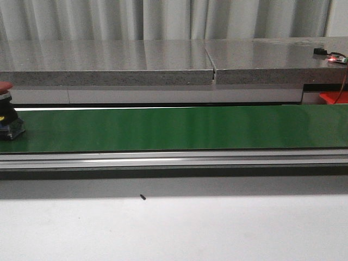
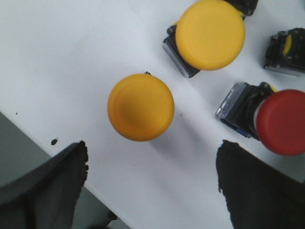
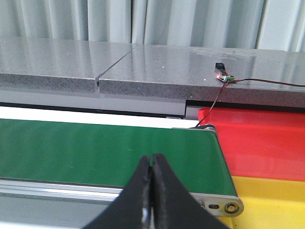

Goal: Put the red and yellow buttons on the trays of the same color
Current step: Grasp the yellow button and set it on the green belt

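currently the left gripper [image 2: 150, 191] hangs with fingers spread wide above a yellow button [image 2: 140, 107] on the white table [image 2: 57, 57]. the right gripper [image 3: 151, 191] has its fingers pressed together, empty, near the green conveyor belt [image 3: 95, 152] and red tray [image 3: 267, 143].

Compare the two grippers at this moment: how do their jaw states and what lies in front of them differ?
The left gripper is open, its fingers wide apart, while the right gripper is shut, fingertips pressed together. The left gripper hovers above a yellow button on a white surface, with other buttons nearby; the right gripper points level at the green conveyor belt, beside the red tray and yellow tray. Both hold nothing.
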You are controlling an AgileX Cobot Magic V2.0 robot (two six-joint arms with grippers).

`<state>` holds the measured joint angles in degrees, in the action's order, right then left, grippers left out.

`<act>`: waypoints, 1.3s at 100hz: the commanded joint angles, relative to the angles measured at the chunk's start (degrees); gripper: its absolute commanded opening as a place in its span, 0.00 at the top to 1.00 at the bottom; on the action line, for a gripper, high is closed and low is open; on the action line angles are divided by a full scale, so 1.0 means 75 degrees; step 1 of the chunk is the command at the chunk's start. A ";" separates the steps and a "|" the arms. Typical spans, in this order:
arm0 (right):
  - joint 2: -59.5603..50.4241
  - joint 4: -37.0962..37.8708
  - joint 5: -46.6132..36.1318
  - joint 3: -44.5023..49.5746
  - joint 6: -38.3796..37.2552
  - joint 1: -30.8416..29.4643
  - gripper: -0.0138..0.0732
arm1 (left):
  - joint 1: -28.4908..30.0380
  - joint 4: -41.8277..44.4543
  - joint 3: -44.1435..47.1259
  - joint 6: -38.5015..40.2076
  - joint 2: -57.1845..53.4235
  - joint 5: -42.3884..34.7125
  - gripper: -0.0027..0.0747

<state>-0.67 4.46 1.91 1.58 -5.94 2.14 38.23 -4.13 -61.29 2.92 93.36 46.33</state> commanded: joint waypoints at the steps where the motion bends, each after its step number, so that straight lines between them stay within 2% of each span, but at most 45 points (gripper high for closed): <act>1: -0.0139 0.0072 -0.0567 -0.0124 -0.0007 -0.0035 0.92 | 0.0066 -0.0021 -0.0226 -0.0004 -0.0136 -0.0430 0.29; 26: -0.0139 0.0072 -0.0567 -0.0124 -0.0007 -0.0035 0.92 | 0.0164 -0.0038 -0.0226 -0.0004 0.0193 -0.0864 0.31; 50: -0.0139 0.0072 -0.0567 -0.0124 -0.0007 -0.0035 0.92 | 0.0164 -0.0115 -0.0226 -0.0004 0.0356 -0.1134 0.54; 62: -0.0139 0.0072 -0.0567 -0.0124 -0.0007 -0.0035 0.92 | 0.0164 -0.0066 -0.0226 -0.0004 0.0339 -0.1136 0.61; 81: -0.0139 0.0072 -0.0567 -0.0124 -0.0007 -0.0035 0.92 | 0.0164 0.0042 -0.0226 -0.0004 -0.0046 -0.0951 0.62; 102: -0.0139 0.0072 -0.0567 -0.0124 -0.0007 -0.0035 0.92 | 0.0066 -0.0089 -0.0226 -0.0004 -0.1380 -0.0538 0.62; 114: -0.0139 0.0072 -0.0567 -0.0124 -0.0007 -0.0035 0.92 | -0.0292 -0.0262 -0.0338 -0.0004 -0.2105 -0.0594 0.62; 130: -0.0139 0.0072 -0.0567 -0.0124 -0.0007 -0.0035 0.92 | -0.1029 -0.0246 -0.0936 -0.0004 -0.2244 -0.0171 0.62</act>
<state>-0.67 4.46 1.91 1.58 -5.94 2.14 33.10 -5.06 -64.63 2.92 78.55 46.03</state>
